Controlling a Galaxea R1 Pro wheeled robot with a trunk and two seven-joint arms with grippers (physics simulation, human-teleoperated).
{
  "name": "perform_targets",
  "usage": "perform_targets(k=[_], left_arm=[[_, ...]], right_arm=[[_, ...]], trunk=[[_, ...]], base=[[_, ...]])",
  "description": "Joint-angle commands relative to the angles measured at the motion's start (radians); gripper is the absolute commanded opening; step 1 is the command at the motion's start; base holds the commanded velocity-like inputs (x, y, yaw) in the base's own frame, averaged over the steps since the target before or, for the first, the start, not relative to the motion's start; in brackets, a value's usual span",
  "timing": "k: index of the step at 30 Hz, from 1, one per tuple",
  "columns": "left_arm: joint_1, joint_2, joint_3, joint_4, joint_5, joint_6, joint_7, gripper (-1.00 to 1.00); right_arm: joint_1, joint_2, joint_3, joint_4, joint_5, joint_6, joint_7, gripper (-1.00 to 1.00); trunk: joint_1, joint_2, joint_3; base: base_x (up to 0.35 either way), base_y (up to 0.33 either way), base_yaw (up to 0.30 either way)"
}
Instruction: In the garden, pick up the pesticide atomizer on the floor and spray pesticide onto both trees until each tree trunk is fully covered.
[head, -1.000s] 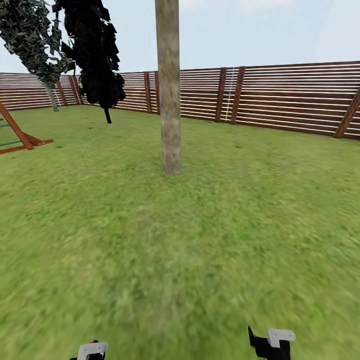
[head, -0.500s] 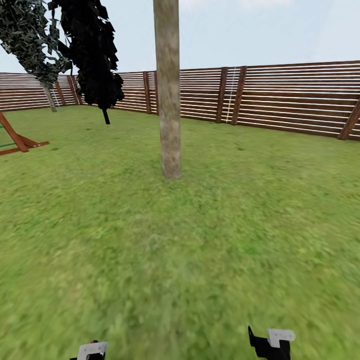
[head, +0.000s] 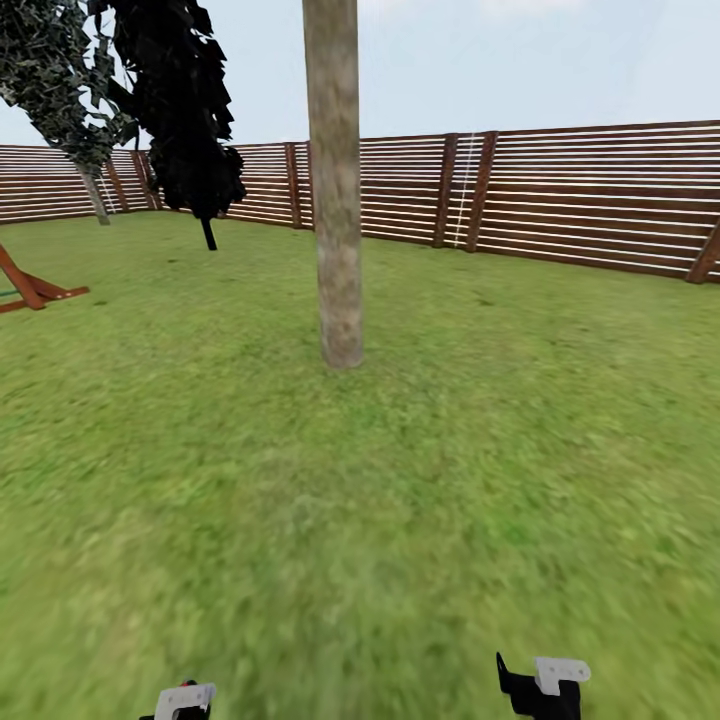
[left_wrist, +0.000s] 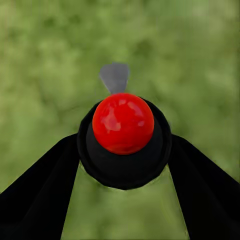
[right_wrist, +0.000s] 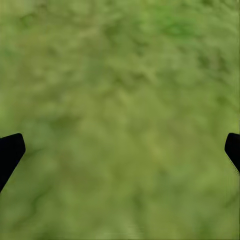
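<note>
Fingers (left_wrist: 35, 195) of the left gripper (left_wrist: 122, 165) are clamped on the pesticide atomizer (left_wrist: 123, 137); the right gripper (right_wrist: 120, 150) stands spread wide over bare grass, holding nothing. Ahead, the tree trunk (head: 334, 190) rises thick, mottled beige-grey, with no whitish specks on it. Risks, as I judge them: spraying from this far would likely fall short, and the second tree (head: 60, 75) by the fence (head: 590, 195) could get skipped. Held over the floor (head: 400, 480), the atomizer is a black body with a glossy red knob.
</note>
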Motion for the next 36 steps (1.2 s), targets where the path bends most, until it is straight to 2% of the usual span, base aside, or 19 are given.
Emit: perform_targets(k=[1, 36], left_arm=[[0.000, 0.000, 0.000, 0.000, 0.000, 0.000, -0.001, -1.00], [0.000, 0.000, 0.000, 0.000, 0.000, 0.000, -0.001, -1.00]], right_arm=[[0.000, 0.000, -0.001, 0.000, 0.000, 0.000, 0.000, 1.00], [0.000, 0.000, 0.000, 0.000, 0.000, -0.001, 0.000, 1.00]], trunk=[[0.000, 0.000, 0.000], [0.000, 0.000, 0.000]], base=[[0.340, 0.000, 0.000], [0.339, 0.000, 0.000]])
